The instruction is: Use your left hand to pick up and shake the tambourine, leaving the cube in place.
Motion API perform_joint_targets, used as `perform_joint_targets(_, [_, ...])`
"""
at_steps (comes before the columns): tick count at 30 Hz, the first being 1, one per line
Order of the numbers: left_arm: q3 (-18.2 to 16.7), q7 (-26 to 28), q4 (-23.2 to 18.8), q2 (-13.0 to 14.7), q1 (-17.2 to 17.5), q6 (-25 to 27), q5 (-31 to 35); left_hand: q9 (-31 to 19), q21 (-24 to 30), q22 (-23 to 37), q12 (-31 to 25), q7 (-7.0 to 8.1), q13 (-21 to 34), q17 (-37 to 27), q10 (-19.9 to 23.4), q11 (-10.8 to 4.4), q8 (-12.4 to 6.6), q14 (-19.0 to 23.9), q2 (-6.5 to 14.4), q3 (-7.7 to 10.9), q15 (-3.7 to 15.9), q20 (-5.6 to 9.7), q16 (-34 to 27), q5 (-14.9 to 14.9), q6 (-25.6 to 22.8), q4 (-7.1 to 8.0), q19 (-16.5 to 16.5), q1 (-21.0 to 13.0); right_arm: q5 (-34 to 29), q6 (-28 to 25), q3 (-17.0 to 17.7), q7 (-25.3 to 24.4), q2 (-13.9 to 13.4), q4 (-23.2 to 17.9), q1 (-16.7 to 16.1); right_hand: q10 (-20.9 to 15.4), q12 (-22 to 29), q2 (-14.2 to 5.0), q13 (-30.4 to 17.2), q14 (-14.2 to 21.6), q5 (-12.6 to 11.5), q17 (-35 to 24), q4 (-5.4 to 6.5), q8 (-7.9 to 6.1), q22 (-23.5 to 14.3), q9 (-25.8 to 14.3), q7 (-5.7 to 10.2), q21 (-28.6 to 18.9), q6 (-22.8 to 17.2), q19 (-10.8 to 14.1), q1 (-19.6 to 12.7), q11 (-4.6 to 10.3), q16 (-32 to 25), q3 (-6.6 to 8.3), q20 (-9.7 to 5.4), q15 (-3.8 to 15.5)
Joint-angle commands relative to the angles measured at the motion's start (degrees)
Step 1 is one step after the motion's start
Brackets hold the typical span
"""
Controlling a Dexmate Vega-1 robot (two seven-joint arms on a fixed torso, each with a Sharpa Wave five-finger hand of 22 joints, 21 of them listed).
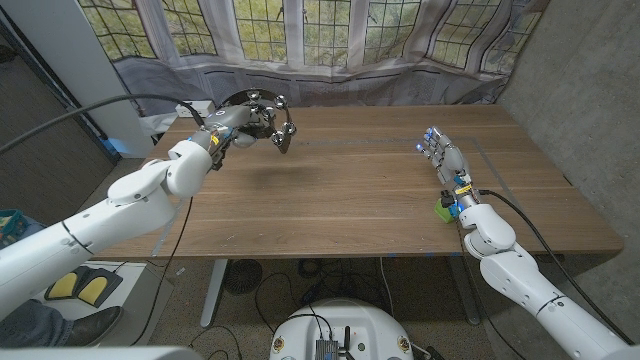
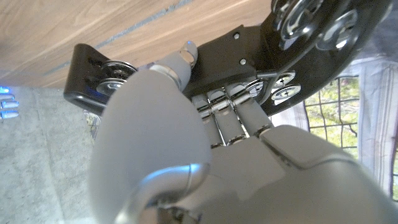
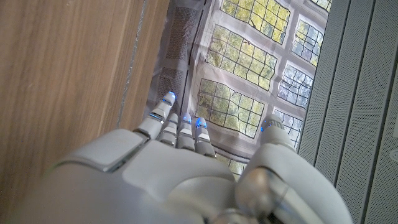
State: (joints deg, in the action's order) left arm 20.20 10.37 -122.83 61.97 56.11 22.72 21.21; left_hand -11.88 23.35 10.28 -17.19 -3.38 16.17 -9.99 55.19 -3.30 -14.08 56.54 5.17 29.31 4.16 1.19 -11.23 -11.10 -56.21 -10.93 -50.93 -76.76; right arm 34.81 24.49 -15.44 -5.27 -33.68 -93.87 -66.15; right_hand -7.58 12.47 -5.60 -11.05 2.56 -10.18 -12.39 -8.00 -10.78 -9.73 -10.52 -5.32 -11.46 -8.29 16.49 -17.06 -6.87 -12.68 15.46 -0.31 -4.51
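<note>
My left hand [image 1: 232, 122] grips a black tambourine [image 1: 265, 113] with silver jingles and holds it lifted over the table's back left part. In the left wrist view my fingers [image 2: 233, 118] wrap around the tambourine's black frame [image 2: 249, 43]. A small green cube [image 1: 443, 211] sits on the table at the right, partly hidden beside my right wrist. My right hand [image 1: 440, 155] stands by the cube with its fingers straight and apart, holding nothing. The right wrist view shows that hand [image 3: 186, 168] with its fingers stretched out beside the wood.
The wooden table [image 1: 340, 200] runs wide between the two arms. A leaded window with a grey curtain [image 1: 330, 70] stands behind its far edge. A grey wall [image 1: 590, 90] closes the right side. A black cable [image 1: 90, 110] arcs over my left arm.
</note>
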Motion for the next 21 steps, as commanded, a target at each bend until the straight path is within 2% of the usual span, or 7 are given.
perform_joint_targets(1, [-0.79, 5.8, 0.98, -4.73, 0.61, -4.91, 0.57, -0.15, 0.27, 0.22, -0.3, -0.1, 0.27, -0.19, 1.32, -1.22, 0.22, 4.23, 2.29, 2.51, 4.07, -0.16, -0.1, -0.36, -0.6, 1.61, -2.76, -0.03, -0.36, 0.35, 0.15, -0.24, 0.03, -0.39, -0.36, -0.27, 0.03, 0.16, -0.14, 0.39, -0.07, -0.29, 0.21, -0.26, -0.11, -0.26, -0.1, 0.17, -0.51, 0.54, -0.11, -0.08, 0.06, 0.14, 0.16, -0.19])
perform_joint_targets(8, [-0.77, 9.86, 3.46, -8.76, 0.73, -8.59, -0.04, -0.18, 0.22, 0.24, -0.28, 0.0, 0.48, -0.19, 1.37, -1.16, 0.33, 4.3, 2.25, 2.6, 4.15, -0.26, -0.06, -0.38, -0.57, 1.53, -2.5, 0.06, -0.37, 0.76, 0.52, -0.56, 0.08, -0.7, -0.82, -0.24, 0.0, 0.15, -0.15, 0.43, -0.07, -0.3, 0.21, -0.27, -0.11, -0.26, -0.13, 0.17, -0.55, 0.57, -0.12, -0.07, 0.07, 0.12, 0.18, -0.2])
perform_joint_targets(12, [-2.08, 13.79, 4.8, -10.76, 2.16, -11.97, -1.03, -0.2, 0.23, 0.25, -0.28, 0.17, 0.59, -0.19, 1.41, -1.29, 0.37, 4.35, 2.23, 2.62, 4.12, -0.29, -0.06, -0.39, -0.59, 1.52, -2.45, 0.13, -0.25, 0.85, 0.71, -0.71, 0.1, -0.87, -1.13, -0.27, 0.0, 0.15, -0.15, 0.44, -0.08, -0.3, 0.2, -0.26, -0.11, -0.26, -0.12, 0.18, -0.56, 0.58, -0.14, -0.11, 0.08, 0.11, 0.18, -0.23])
perform_joint_targets(18, [-6.25, 21.03, 7.84, -14.46, 5.74, -22.03, -5.66, -0.22, 0.23, 0.28, -0.3, 0.1, 0.8, -0.25, 1.57, -1.24, 0.51, 4.32, 2.34, 2.7, 4.13, -0.36, -0.03, -0.42, -0.48, 1.53, -2.28, 0.25, -0.11, 0.86, 0.79, -0.58, 0.07, -0.97, -1.34, -0.31, 0.0, 0.15, -0.15, 0.44, -0.09, -0.31, 0.19, -0.26, -0.11, -0.26, -0.1, 0.2, -0.59, 0.58, -0.16, -0.07, 0.1, 0.1, 0.11, -0.22])
perform_joint_targets(21, [-9.39, 22.24, 10.35, -17.2, 7.57, -30.13, -12.65, -0.24, 0.25, 0.29, -0.23, 0.28, 0.9, -0.25, 1.44, -1.25, 0.58, 4.37, 2.29, 2.72, 4.19, -0.34, -0.04, -0.43, -0.4, 1.51, -2.24, 0.32, -0.07, 0.86, 0.75, -0.41, 0.05, -0.98, -1.33, -0.32, 0.0, 0.15, -0.15, 0.47, -0.09, -0.31, 0.2, -0.26, -0.11, -0.26, -0.1, 0.2, -0.61, 0.59, -0.15, -0.1, 0.1, 0.08, 0.13, -0.22])
